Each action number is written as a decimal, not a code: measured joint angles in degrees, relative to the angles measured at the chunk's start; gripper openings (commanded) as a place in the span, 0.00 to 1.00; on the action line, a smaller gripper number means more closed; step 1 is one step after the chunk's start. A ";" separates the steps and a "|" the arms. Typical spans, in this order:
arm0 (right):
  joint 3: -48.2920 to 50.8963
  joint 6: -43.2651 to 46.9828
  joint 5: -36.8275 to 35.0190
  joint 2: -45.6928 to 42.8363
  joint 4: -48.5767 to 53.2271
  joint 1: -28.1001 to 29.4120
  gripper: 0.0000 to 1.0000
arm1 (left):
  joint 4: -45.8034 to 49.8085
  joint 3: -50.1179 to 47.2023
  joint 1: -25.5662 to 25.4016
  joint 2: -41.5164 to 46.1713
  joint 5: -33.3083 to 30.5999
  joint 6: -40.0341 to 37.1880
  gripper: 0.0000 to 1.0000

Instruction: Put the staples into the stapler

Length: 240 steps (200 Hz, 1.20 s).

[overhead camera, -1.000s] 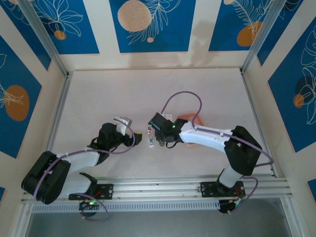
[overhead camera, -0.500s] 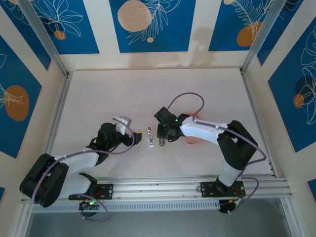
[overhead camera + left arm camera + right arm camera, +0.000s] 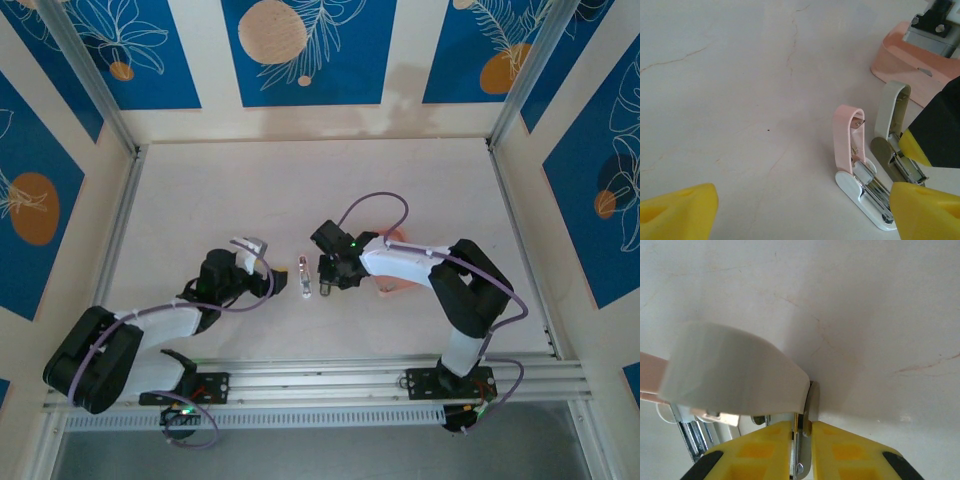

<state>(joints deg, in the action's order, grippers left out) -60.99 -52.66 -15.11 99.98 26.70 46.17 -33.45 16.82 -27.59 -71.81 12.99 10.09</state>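
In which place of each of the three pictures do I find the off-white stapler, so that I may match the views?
Top external: the off-white stapler lies just below the picture's centre.
Left wrist: right of centre, lid raised.
Right wrist: seen close up, its lid large at left-centre.
Shared landmark: the pink stapler, on its left in every view.

Pink stapler [image 3: 845, 140], cream stapler [image 3: 890, 107]
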 measured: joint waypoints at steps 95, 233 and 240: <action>0.00 3.98 -1.79 -6.88 2.14 0.46 0.33 | 4.92 0.48 0.00 6.29 -1.46 0.52 0.88; -0.02 31.89 3.58 -16.50 21.92 -24.33 0.45 | 14.27 2.78 -0.35 11.08 -5.64 -1.84 0.89; -0.02 32.68 3.63 -15.72 22.18 -24.63 0.45 | 14.21 3.06 -0.35 10.86 -5.64 -1.92 0.89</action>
<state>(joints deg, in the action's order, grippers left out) -61.01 -19.99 -11.49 84.27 48.88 21.54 -19.25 19.88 -27.94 -60.95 7.35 8.16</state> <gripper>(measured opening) 0.454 0.891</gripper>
